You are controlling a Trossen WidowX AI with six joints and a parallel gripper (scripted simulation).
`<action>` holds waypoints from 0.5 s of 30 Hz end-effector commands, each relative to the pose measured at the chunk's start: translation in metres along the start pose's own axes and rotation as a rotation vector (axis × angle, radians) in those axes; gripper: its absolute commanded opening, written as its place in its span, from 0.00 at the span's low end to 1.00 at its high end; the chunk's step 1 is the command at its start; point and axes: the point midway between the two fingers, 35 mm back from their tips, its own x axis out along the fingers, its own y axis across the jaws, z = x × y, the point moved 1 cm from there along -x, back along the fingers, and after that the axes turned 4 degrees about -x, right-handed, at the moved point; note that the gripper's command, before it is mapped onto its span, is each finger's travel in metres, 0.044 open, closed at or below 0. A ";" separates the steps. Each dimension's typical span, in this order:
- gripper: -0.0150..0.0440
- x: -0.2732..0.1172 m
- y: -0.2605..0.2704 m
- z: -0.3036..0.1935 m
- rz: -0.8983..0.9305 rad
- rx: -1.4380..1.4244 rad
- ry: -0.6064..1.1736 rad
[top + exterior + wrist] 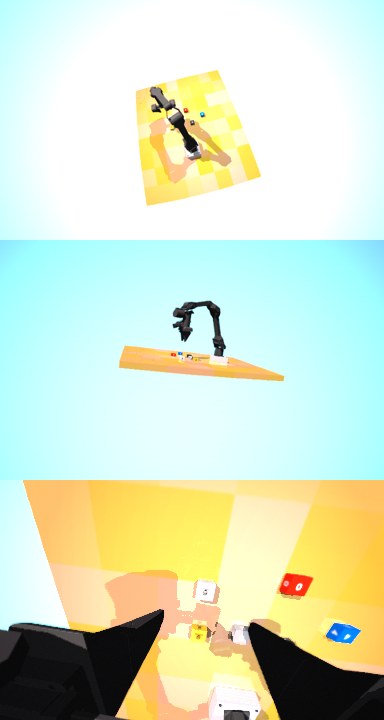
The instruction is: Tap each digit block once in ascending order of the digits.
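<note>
While the tool [184,340] [206,620] hovers open, blocks rest on the table [223,181] [169,368] [160,525] below.

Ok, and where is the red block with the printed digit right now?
In the wrist view, the red block lies right of the white digit block, above and left of the blue block.

The arm [184,130] [216,324] is matte black, with chunky angular joints, slim links and a rounded cylinder near the wrist; its hand [163,107] [184,340] [206,620] has black, tapering, wedge-shaped fingers.
</note>
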 end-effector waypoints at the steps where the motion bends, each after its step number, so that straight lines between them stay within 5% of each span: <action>1: 0.93 0.000 0.000 0.001 -0.001 -0.005 0.001; 11: 0.93 0.000 -0.003 0.002 -0.001 -0.005 0.001; 15: 0.93 0.000 -0.058 0.016 -0.006 -0.005 0.000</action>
